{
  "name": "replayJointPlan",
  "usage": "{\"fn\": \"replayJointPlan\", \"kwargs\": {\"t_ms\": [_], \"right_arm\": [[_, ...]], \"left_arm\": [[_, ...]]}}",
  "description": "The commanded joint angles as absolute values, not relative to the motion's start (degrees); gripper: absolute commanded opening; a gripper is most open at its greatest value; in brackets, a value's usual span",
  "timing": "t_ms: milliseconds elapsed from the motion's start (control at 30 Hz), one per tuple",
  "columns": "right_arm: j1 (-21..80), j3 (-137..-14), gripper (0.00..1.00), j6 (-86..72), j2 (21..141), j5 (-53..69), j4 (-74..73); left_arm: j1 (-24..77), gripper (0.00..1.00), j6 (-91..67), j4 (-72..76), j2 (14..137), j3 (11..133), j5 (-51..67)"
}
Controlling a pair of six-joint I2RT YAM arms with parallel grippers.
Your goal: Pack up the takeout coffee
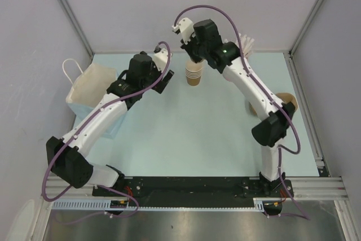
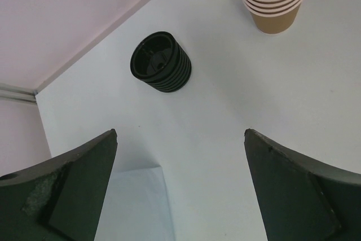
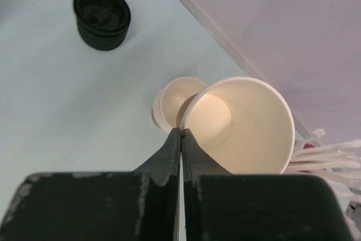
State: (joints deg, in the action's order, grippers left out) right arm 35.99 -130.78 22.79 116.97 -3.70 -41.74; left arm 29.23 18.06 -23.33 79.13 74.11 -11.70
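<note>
Just over the stack (image 3: pixel 169 103), the cup (image 3: pixel 248 122) hung tilted, its rim clamped in the right end effector (image 3: pixel 180 134); the left end effector (image 2: pixel 180 139) stood spread apart near the lids (image 2: pixel 161 63). A slow, straight lift would likely avoid dragging neighbours.

The left arm (image 1: pixel 96 122) and right arm (image 1: pixel 254 86) share one build: smooth white shells between bulky black joints. A purple cable (image 1: pixel 206 7) runs along each, looping out behind the jaws. A small green light (image 1: pixel 225 51) glows on the black joint behind the right jaws. The jaws are matte black wedges, scuffed with pale grey wear.
</note>
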Motion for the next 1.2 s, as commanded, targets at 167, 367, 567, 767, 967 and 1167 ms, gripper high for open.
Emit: {"fn": "replayJointPlan", "kwargs": {"t_ms": [167, 367, 567, 767, 967, 1167], "right_arm": [[41.6, -100.3, 0.00, 26.8, 90.7, -0.6, -40.7], [42.0, -82.7, 0.00, 25.3, 85.2, 4.6, -34.8], [41.8, -75.8, 0.00, 23.6, 87.7, 9.4, -30.9], [41.7, -74.4, 0.00, 23.3, 91.8, 11.8, -29.3], [42.1, -73.3, 0.00, 23.3, 92.4, 14.1, -28.7], [42.7, -71.3, 0.04, 24.6, 92.4, 14.5, -28.7]], "left_arm": [[27.2, 1.00, 23.7, -20.9, 84.8, 80.2, -13.8], [26.2, 0.99, 25.4, -18.1, 92.1, 82.3, -14.5], [24.9, 1.00, 27.6, -14.2, 100.5, 85.6, -16.0], [23.4, 1.00, 31.2, -11.9, 105.3, 88.5, -16.2], [21.1, 0.99, 31.8, -12.7, 110.1, 91.8, -14.0], [20.0, 0.96, 32.3, -13.7, 113.0, 93.9, -10.6]]}}
